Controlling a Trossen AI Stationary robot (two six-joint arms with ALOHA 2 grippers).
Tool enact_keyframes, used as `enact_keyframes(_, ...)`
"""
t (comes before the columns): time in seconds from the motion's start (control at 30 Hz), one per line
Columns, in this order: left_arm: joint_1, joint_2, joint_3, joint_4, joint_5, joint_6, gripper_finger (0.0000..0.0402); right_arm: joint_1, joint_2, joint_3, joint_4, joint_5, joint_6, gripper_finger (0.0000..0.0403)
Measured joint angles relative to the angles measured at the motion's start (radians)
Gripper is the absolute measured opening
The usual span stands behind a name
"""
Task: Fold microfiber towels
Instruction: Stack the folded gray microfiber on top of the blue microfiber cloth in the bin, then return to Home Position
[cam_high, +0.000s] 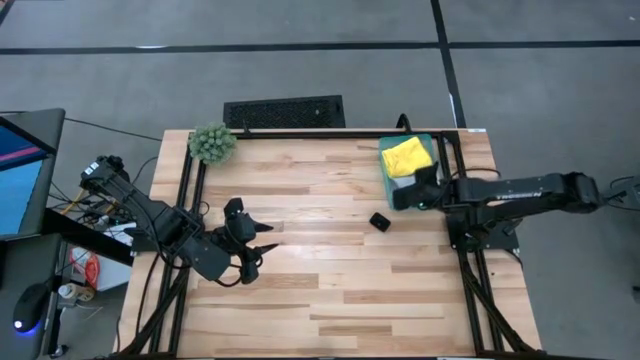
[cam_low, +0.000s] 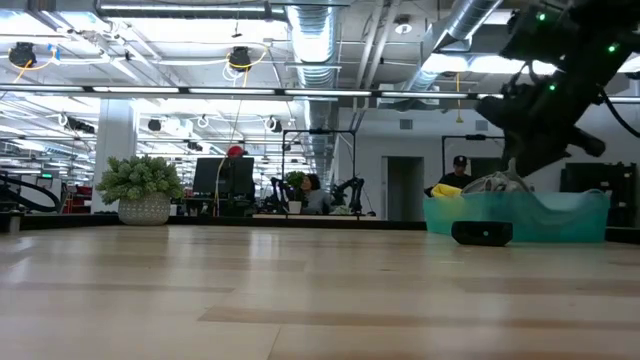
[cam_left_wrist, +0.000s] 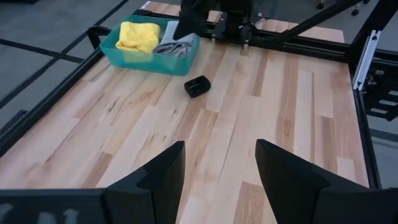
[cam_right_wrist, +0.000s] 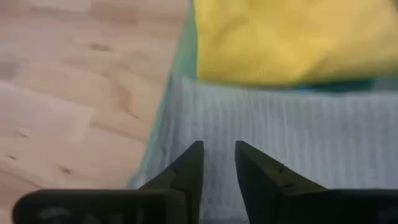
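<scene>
now the right gripper (cam_right_wrist: 217, 163), fingers narrow and holding nothing, hovers over the grey towel (cam_right_wrist: 298, 130) beside the yellow towel (cam_right_wrist: 292, 37); it should pinch only one edge.

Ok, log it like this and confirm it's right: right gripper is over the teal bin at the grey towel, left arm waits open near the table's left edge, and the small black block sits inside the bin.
One detail is wrong: the small black block is not in the teal bin; it lies on the bare table beside it, as the high view shows. The rest stands: the right gripper is at the grey towel, and the left gripper waits open.
</scene>
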Motion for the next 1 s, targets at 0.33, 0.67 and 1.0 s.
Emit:
enact_keyframes(0.33,-0.013,0.0,0.0,-0.001,0.001,0.001,0.019,0.034,0.182,-0.01,0.108,-0.064,0.046,0.0086)
enact_keyframes(0.67,-0.013,0.0,0.0,-0.009,-0.061,0.008,0.019,-0.018,0.239,0.006,0.069,-0.07,-0.007,0.0081)
enact_keyframes(1.0,-0.075,-0.096,0.0,-0.033,-0.204,0.144,0.019,0.2,-0.162,0.1,-0.016,-0.018,-0.232,0.0081)
